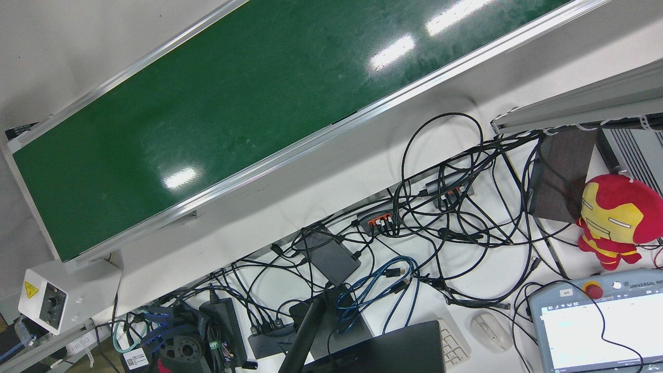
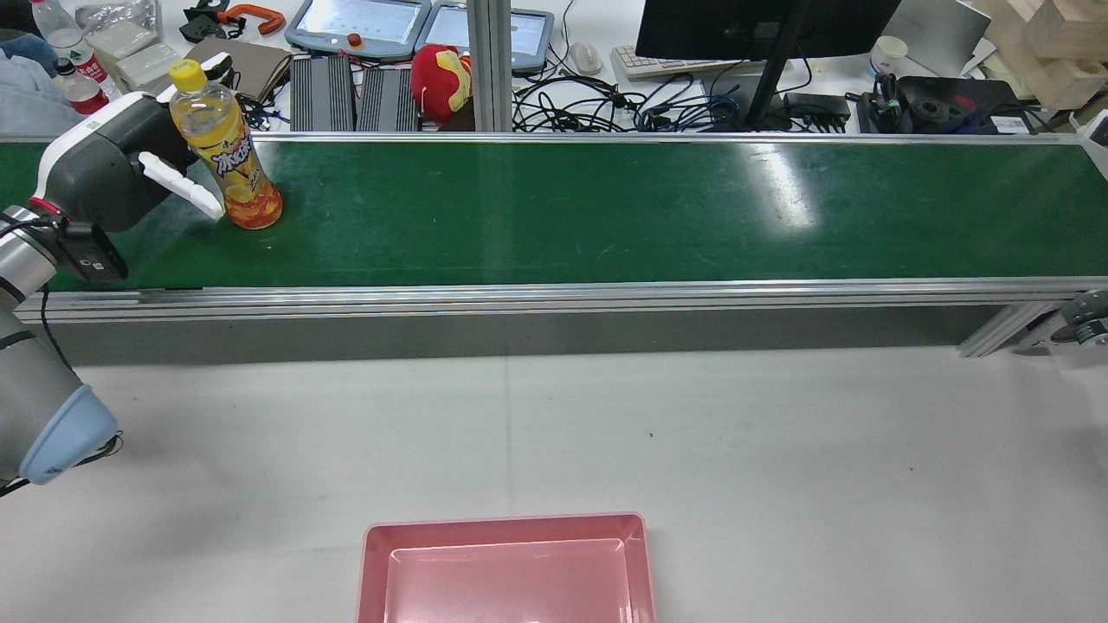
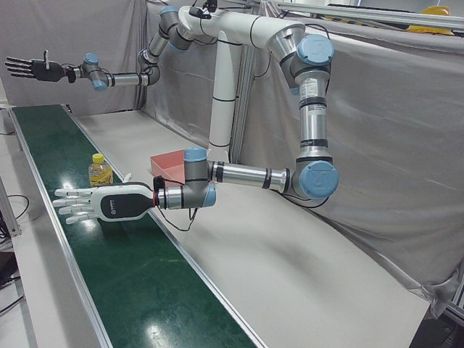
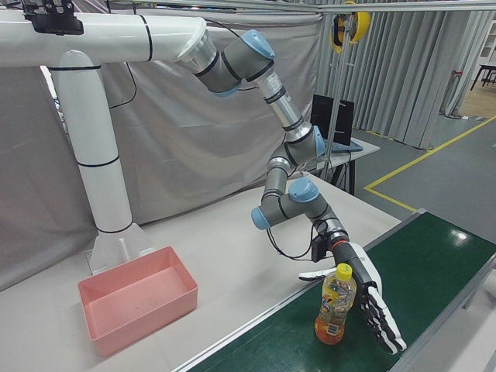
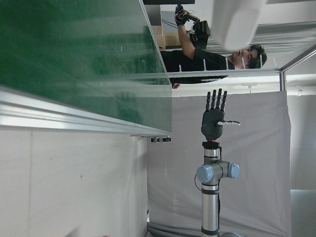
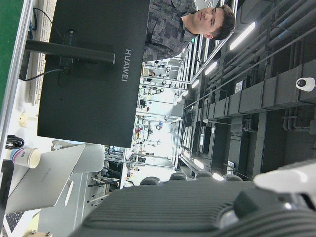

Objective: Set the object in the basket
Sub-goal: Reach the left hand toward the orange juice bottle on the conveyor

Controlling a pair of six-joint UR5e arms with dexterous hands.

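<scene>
A yellow-capped orange drink bottle (image 2: pixel 232 156) stands upright on the green conveyor belt (image 2: pixel 606 208) near its left end. It also shows in the left-front view (image 3: pixel 99 171) and the right-front view (image 4: pixel 333 304). My left hand (image 2: pixel 130 169) is open right beside the bottle, fingers stretched out flat along it (image 4: pixel 372 306), thumb on the other side; it also shows in the left-front view (image 3: pixel 98 204). My right hand (image 3: pixel 30 69) is open, raised in the air past the belt's far end, also in the left hand view (image 5: pixel 213 111). The pink basket (image 2: pixel 506 529) sits empty on the white table.
A white table surface (image 2: pixel 692 433) lies between the belt and the basket. Behind the belt are a monitor (image 2: pixel 744 30), tangled cables (image 1: pixel 440 207), teach pendants (image 2: pixel 359 26) and a red plush toy (image 2: pixel 440 73). An aluminium rail (image 2: pixel 554 294) edges the belt.
</scene>
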